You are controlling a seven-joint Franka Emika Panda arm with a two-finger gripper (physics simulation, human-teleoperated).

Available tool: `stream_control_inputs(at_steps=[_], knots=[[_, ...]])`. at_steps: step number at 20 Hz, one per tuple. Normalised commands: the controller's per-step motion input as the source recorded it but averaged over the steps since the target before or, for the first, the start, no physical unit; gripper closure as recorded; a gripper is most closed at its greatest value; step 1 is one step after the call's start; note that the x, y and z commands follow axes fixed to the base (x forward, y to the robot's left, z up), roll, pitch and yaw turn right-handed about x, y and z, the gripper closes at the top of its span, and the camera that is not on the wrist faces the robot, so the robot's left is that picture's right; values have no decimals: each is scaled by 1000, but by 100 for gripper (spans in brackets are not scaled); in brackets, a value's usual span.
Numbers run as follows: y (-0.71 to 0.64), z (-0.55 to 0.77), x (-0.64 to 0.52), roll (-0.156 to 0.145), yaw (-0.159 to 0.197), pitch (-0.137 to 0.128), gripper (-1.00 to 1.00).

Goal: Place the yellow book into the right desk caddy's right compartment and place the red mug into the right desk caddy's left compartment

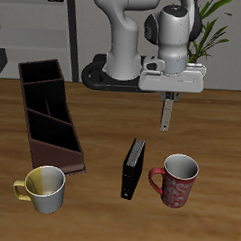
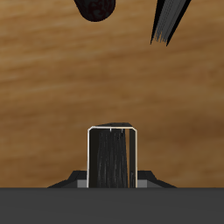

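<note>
- Nearest the table's front edge: yellow-and-white mug (image 1: 46, 187), upright, handle turned away from the black book (image 1: 134, 168).
- Underneath everything, brown wooden table (image 1: 97, 216) with a visible grain, lit evenly.
- Behind the table, grey wall, dark shelving (image 1: 37, 23) and a green potted plant (image 1: 213, 22) past the robot's white arm.
- At the table's back, dark base plate (image 1: 100, 76) under the arm.
- Standing upright near the table's middle, black book, thin edge toward the front, also seen from above in the wrist view (image 2: 171, 19).
- Just beside the black book, on the side away from the caddy: red mug (image 1: 176, 181), upright, whitish inside, handle turned toward the black book; dark rounded shape in the wrist view (image 2: 96, 9).
- Farther back than the black book and higher: gripper (image 1: 168, 95), pointing straight down, fingers pinching the yellow book (image 1: 166, 115) at its upper end.
- Yellow book hanging with its long axis vertical, lower end pointing down at the wood; seen end-on in the wrist view (image 2: 112, 157) as a pale frame around a dark centre, bare table beyond it.
- Well apart from the black book, on the yellow-and-white mug's side: right desk caddy (image 1: 48, 114), dark maroon, open-topped, long axis running from the table's back toward the front, dividers splitting it into sections, one divider slanted.
</note>
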Motion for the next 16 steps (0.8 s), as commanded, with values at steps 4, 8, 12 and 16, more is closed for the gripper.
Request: stream_control_inputs(at_steps=[4, 8, 12, 16], knots=[[-472, 477, -148, -56, -8, -47, 100], [-536, 580, -387, -23, -23, -73, 100], [-631, 502, -449, 7, 21, -66, 100], [-793, 388, -296, 7, -11, -16, 100]])
